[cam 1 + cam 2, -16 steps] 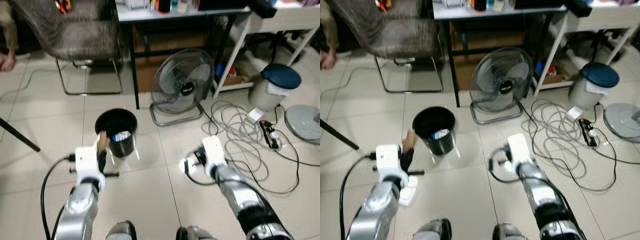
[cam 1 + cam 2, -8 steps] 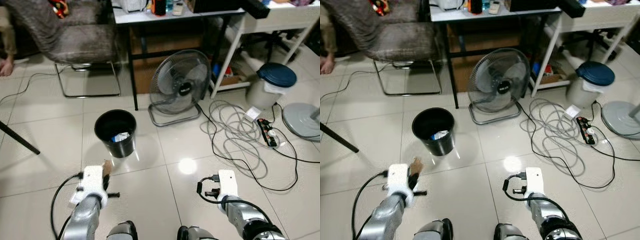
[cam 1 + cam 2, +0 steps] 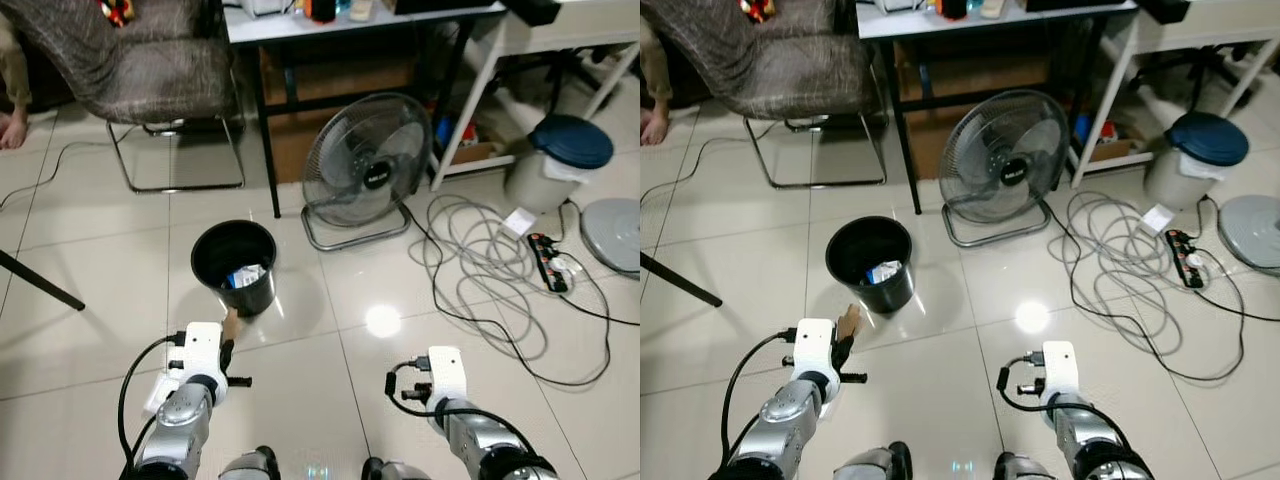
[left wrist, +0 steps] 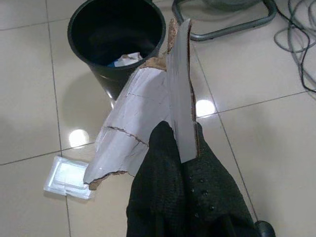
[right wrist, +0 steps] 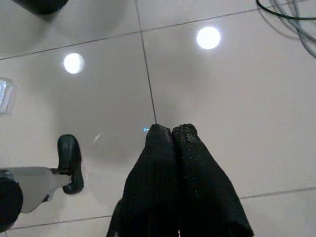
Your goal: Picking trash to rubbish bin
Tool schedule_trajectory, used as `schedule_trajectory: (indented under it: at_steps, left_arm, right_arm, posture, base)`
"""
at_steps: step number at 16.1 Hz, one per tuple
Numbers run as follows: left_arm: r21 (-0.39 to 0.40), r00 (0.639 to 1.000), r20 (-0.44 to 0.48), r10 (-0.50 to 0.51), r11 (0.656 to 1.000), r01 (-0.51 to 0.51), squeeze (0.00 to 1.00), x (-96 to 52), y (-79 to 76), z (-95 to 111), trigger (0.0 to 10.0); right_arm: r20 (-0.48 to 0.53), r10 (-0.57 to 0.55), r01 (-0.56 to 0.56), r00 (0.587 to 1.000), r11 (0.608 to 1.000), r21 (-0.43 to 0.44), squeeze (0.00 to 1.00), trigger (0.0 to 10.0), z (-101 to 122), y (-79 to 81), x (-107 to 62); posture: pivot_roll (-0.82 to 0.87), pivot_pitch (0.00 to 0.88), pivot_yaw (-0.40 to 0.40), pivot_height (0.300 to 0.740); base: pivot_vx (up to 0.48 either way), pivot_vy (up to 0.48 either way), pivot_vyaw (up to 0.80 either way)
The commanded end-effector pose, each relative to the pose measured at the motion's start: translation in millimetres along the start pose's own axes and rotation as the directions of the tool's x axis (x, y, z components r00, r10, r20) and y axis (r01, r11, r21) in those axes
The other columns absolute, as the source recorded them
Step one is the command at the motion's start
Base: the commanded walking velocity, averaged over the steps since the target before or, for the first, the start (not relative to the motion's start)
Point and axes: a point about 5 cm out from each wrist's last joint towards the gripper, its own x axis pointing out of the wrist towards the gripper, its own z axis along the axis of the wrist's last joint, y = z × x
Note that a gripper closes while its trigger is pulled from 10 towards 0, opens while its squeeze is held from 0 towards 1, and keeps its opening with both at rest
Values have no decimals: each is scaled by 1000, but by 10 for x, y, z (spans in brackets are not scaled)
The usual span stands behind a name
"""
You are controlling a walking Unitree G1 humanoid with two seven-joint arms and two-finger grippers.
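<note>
My left gripper (image 4: 180, 143) is shut on a torn piece of white-faced cardboard (image 4: 148, 113), brown at its ragged edges. The piece stands up from the fingers just in front of the black rubbish bin (image 3: 245, 297), near its base and below its rim. The bin (image 4: 84, 54) holds some white and blue trash at the bottom. A small white plastic tray (image 4: 66, 175) lies on the tiles beside the left arm. My right gripper (image 5: 171, 131) is shut with nothing in it, low over bare tiles to the right.
A floor fan (image 3: 367, 165) stands right behind the bin. Tangled cables (image 3: 480, 260) and a power strip (image 3: 552, 268) spread to the right, near a blue-lidded white bin (image 3: 555, 160). A chair (image 3: 150, 70) and a desk stand at the back. A person's foot (image 3: 12, 125) is far left.
The left gripper with the cardboard dropped back from beside the bin's rim, then edged right, in front of the bin. The right arm pulled back and low. The camera shifted a little.
</note>
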Motion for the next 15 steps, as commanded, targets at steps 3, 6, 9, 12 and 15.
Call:
schedule_trajectory:
  at_steps: [3, 6, 9, 12, 15]
  left_arm:
    - [3, 1000, -21, 7, 1000, -7, 0, -10, 33, -69, 10000]
    - [4, 1000, -13, 13, 1000, -13, 0, 6, 36, -68, 10000]
    - [1, 1000, -7, 21, 1000, -21, 0, 16, 43, -63, 10000]
    - [1, 1000, -8, 24, 1000, -24, 0, 16, 55, -73, 10000]
    - [3, 1000, -11, 29, 1000, -29, 0, 19, 65, -83, 10000]
  right_arm:
    - [-9, 18, -18, 1000, 1000, -9, 0, 10000, -45, 19, -2]
    - [14, 39, -39, 999, 998, -39, 0, 10000, -12, 39, 1]
    - [16, 42, -41, 999, 998, -51, 0, 10000, -6, 32, 1]
    - [17, 41, -40, 999, 998, -49, 0, 10000, -9, 30, 1]
    - [16, 41, -40, 999, 998, -47, 0, 10000, -12, 26, 1]
  posture:
    - [-53, 205, 21, 740]
    - [-54, 204, 19, 740]
    - [-54, 203, 14, 740]
    - [-54, 203, 14, 740]
    - [-55, 203, 11, 740]
  base:
    - [336, 0, 0]
    - [307, 0, 390]
    - [305, 0, 800]
    - [306, 0, 800]
    - [295, 0, 296]
